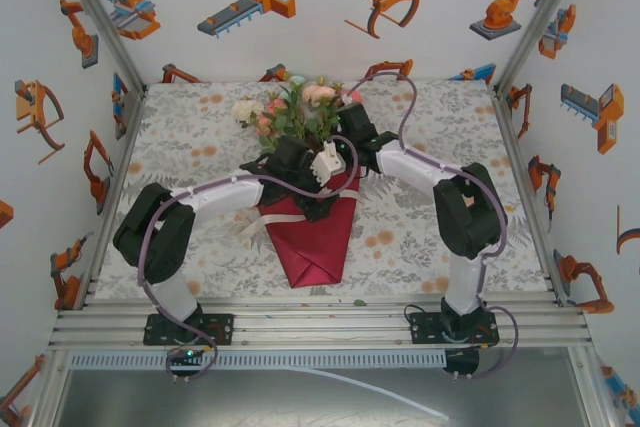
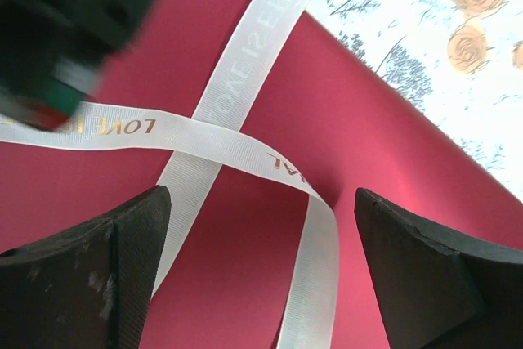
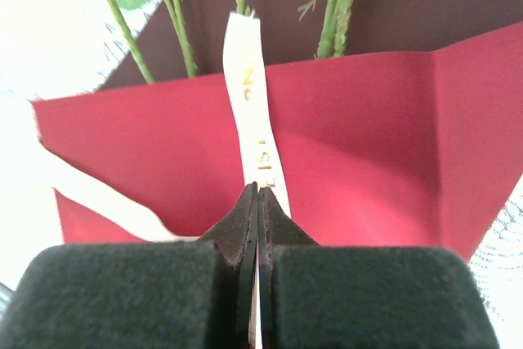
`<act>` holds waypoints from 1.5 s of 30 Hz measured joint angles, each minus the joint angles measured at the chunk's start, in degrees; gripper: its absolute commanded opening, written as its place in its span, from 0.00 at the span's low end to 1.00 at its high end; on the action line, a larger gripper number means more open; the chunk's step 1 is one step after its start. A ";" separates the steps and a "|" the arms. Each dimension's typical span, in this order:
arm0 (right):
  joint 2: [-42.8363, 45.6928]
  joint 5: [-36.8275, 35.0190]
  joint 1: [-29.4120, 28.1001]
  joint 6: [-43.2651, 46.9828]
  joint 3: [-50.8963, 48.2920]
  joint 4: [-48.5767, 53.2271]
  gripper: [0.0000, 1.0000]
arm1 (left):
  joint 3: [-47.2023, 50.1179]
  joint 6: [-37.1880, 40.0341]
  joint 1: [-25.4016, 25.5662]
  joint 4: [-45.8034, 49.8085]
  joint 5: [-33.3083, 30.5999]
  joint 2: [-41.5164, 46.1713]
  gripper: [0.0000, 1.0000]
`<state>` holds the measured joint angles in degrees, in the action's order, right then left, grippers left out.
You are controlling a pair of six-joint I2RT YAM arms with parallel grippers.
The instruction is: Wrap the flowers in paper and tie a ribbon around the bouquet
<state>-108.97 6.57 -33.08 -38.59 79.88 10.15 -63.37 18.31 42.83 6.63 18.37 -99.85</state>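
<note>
Bouquet (image 1: 300,232) lies mid-table, blooms at 12 o'clock, the point of its paper (image 1: 315,257) at 6. Its ribbon (image 2: 237,140) crosses itself directly beneath the left gripper (image 2: 261,198), whose jaws stand wide apart. One strand, running toward 12 o'clock, is clamped in the right gripper (image 3: 256,202).

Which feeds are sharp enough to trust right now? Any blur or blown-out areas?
Left wrist: ribbon lettering crisp on the paper, dark blurred shape top left, tablecloth print clear. Right wrist: tablecloth at left blown white, ribbon print soft. Top external: even light, no glare.
</note>
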 measured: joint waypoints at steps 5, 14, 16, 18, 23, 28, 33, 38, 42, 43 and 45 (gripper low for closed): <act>1.75 -0.22 0.70 -5.18 -0.04 -0.66 0.00 | -1.57 1.73 0.00 -0.24 -2.38 -2.27 0.69; 2.45 6.67 4.04 4.55 -3.06 -2.54 0.44 | -4.39 5.01 0.00 2.01 -4.04 -3.69 0.10; 3.17 10.69 5.79 11.91 -5.75 -2.97 0.51 | -3.56 4.81 -0.17 1.64 -3.96 -2.62 0.11; 3.69 13.46 6.71 18.49 -8.09 -2.99 0.53 | -2.27 4.61 -0.59 1.53 -3.78 -0.48 0.13; 4.33 19.54 6.36 28.57 -10.75 -3.63 0.56 | -2.38 5.35 -2.34 1.51 -4.37 3.65 0.19; 4.63 26.69 6.12 33.55 -11.65 -6.80 0.63 | -4.57 7.39 -3.98 2.99 -5.70 3.30 0.27; 3.10 31.10 5.09 35.85 -11.61 -6.91 0.64 | -4.72 7.96 -5.38 3.21 -4.96 3.39 0.31; 0.48 31.80 3.78 38.62 -11.63 -4.09 0.61 | -5.16 7.96 -6.43 3.30 -3.76 3.67 0.31; 0.33 31.76 3.15 39.89 -11.63 -3.10 0.37 | -5.42 7.96 -6.67 3.28 -3.34 3.82 0.31; 0.33 31.74 3.15 40.13 -11.63 -3.08 0.30 | -5.42 7.96 -6.67 3.28 -3.28 3.85 0.31; 0.33 31.76 3.15 40.54 -11.63 -2.95 0.13 | -5.42 7.93 -6.78 3.26 -2.95 3.89 0.31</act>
<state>-108.64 38.33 -29.93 1.96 68.25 7.20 -68.79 26.24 36.05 9.89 15.42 -95.96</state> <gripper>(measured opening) 0.262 0.308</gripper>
